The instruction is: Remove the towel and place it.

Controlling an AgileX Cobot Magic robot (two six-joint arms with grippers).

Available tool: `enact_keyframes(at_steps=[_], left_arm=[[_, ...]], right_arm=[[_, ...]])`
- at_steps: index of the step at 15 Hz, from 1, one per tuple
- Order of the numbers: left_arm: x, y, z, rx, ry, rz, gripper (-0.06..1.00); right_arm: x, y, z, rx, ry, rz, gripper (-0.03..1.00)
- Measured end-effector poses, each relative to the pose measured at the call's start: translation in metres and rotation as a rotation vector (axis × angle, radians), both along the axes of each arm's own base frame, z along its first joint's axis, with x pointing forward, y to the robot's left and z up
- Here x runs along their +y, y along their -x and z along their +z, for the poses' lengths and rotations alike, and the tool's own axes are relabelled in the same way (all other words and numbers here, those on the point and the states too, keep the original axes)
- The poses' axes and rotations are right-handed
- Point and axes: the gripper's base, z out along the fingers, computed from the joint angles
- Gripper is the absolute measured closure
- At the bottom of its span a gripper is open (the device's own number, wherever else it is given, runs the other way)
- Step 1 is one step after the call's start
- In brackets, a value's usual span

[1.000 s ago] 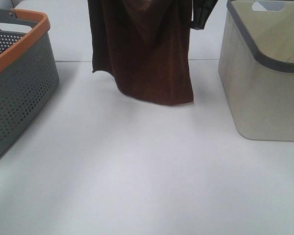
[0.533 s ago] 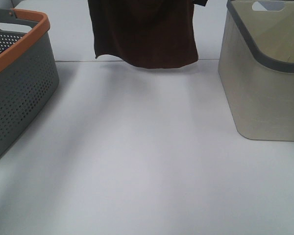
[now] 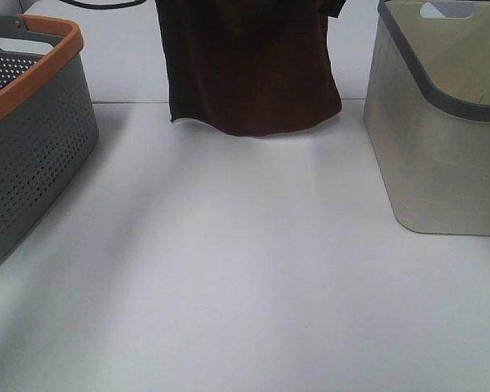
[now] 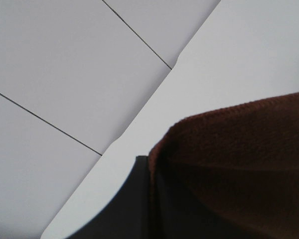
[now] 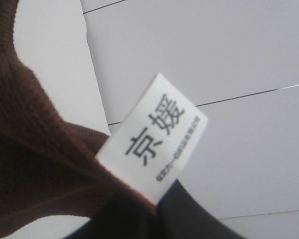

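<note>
The towel (image 3: 249,73) hangs up in the air. It is dark brown and soft. Its bottom edge floats over the back part of the white counter (image 3: 245,269) and does not touch it. The top of the towel goes out of the high view.

The left tool (image 4: 148,199) is pressed together on one top corner of the towel. The right tool (image 5: 149,219) is pressed together on the other top corner, right by the little white tag (image 5: 152,137). So both tools hold the cloth, and it hangs down flat between them like washing on a line.

On the left of the counter stands a gray basket (image 3: 33,139) with an orange rim. On the right stands a tan basket (image 3: 441,147) with a gray rim. The towel is between them and touches neither one.

The taking-away part looks done, since the towel is lifted free. The step in hand looks like the carrying. The task does not say where the towel must go, so that cannot be told from here. The next move calls for both tools to travel together so the cloth does not pull or twist. Then they should go down gently over the chosen spot. Only when the towel rests there should the tools let go.
</note>
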Motion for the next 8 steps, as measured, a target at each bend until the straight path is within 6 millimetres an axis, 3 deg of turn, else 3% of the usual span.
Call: enact_keyframes(at_steps=[4,6,8], left_arm=[[0.007,-0.009,-0.005,-0.064,0.026,-0.004,0.94],[0.017,-0.014,-0.008,-0.078,0.010,0.012,0.94],[0.023,-0.017,-0.010,-0.081,0.007,0.021,0.94]], right_arm=[[-0.014,-0.017,0.005,-0.045,-0.069,-0.034,0.97],[-0.022,-0.022,0.016,-0.064,-0.166,-0.038,0.97],[-0.022,-0.024,0.013,-0.019,-0.274,-0.023,0.97]])
